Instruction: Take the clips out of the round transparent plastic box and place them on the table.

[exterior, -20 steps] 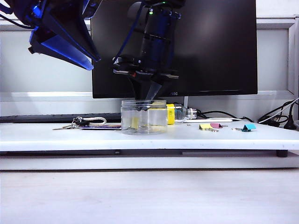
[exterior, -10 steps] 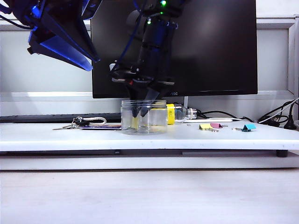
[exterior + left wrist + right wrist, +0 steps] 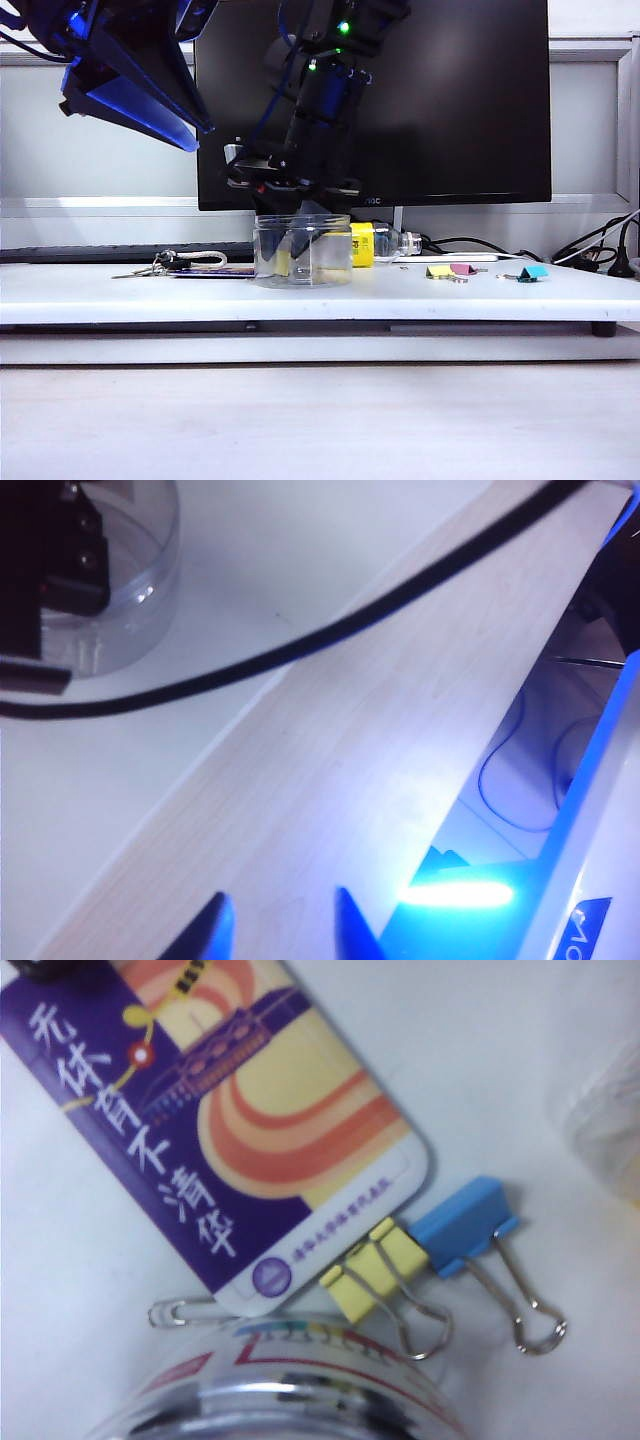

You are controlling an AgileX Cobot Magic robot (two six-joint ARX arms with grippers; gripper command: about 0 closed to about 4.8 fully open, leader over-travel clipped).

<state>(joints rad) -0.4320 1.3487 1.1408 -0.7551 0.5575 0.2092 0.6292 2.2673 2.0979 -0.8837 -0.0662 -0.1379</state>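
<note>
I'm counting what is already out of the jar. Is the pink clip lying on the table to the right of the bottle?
Yes: in the exterior view the pink clip lies on the table, right of the bottle, beside a yellow clip.

- I see a black monitor (image 3: 450,100) behind.
- A yellow-labelled clear bottle (image 3: 378,243) lies sideways.
- Keys (image 3: 165,264) left; teal clip (image 3: 531,272) right.
- Purple card (image 3: 215,1120) beside blue clip (image 3: 465,1225).

My left arm: raised high, upper left of exterior view. My left gripper (image 3: 278,925): blue fingers, jaws parted, holding nothing. My right arm: reaching down at centre, wrist angled downward. My right gripper (image 3: 303,232): tips low; jaws hidden, state unclear; wrist camera shows no fingers.
</note>
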